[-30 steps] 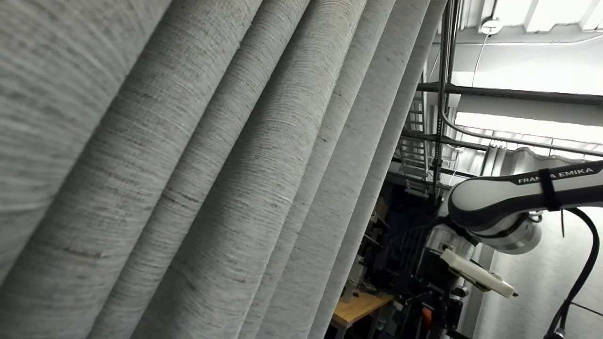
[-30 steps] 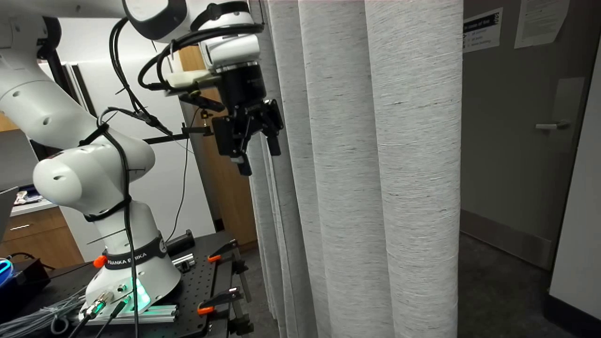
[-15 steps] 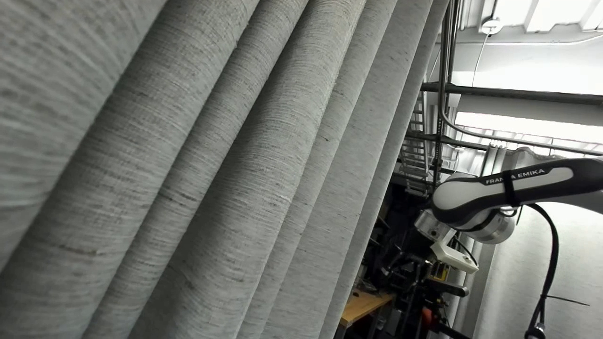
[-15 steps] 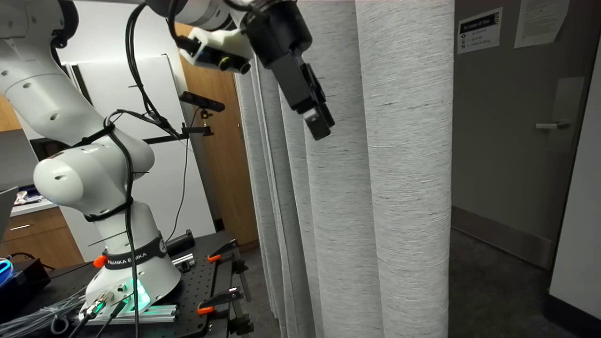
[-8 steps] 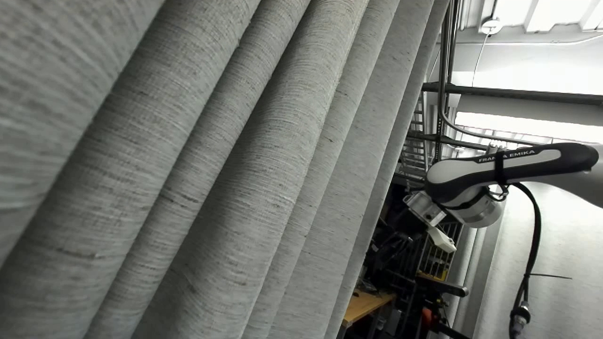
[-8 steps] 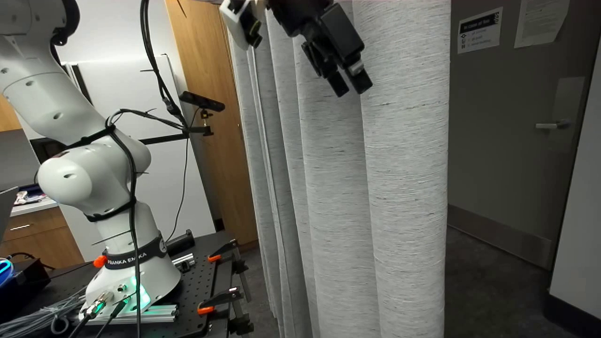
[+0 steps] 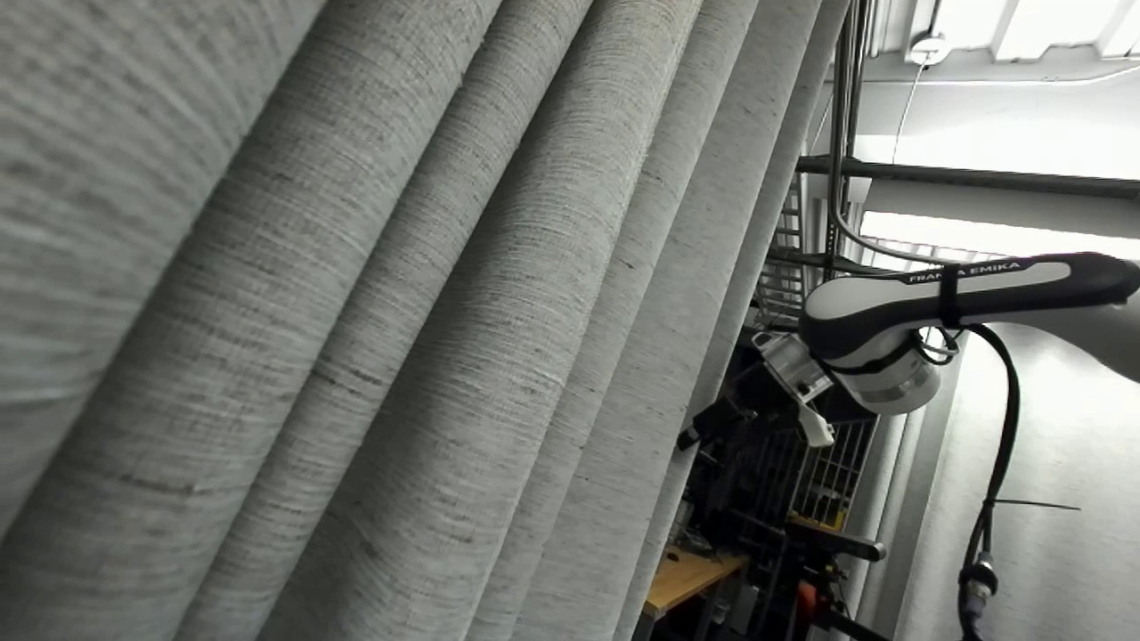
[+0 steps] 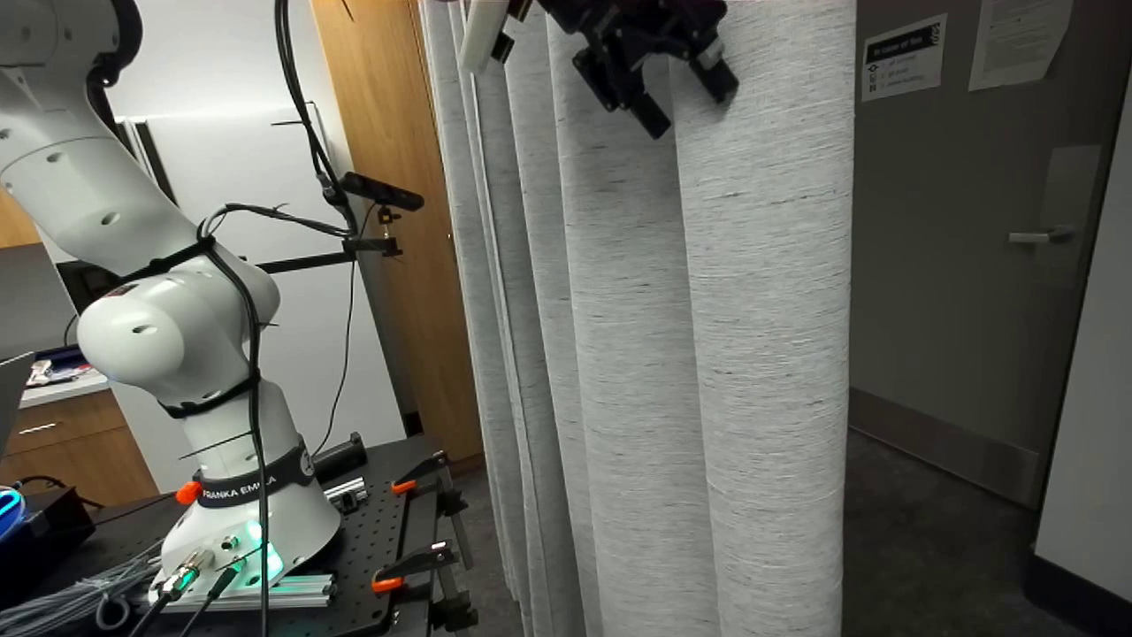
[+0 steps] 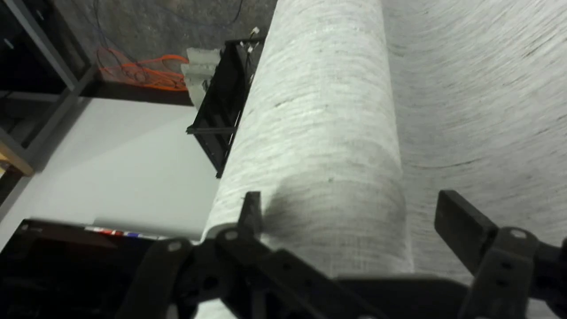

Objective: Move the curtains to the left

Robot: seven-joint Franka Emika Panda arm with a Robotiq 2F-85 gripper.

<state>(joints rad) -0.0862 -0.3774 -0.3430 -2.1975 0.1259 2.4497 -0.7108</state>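
At one o'clock in an exterior view, the tool point(image 8: 686, 100) is gaping wide, while the light-grey curtains point(image 8: 637, 372) are hanging toward six o'clock, one fold point(image 9: 332, 155) showing between its fingers point(image 9: 463, 228)

Fingers point(image 9: 465, 228) spread wide at the near side, one toward each side of a thick pale-grey fold of the curtains point(image 9: 328, 115), left tip overlapping the fold's left edge, right tip over the recessed fabric beside it; contact can't be told. Left of the fabric, a white panel point(image 9: 137, 164), small red and blue items point(image 9: 117, 233) along its near edge, then a blurred dark panel point(image 9: 75, 270). Farther off, black frame point(image 9: 221, 95) partly behind the fold, looped orange cord point(image 9: 148, 73), mottled grey floor point(image 9: 150, 35), metal frame point(image 9: 62, 110) far left.
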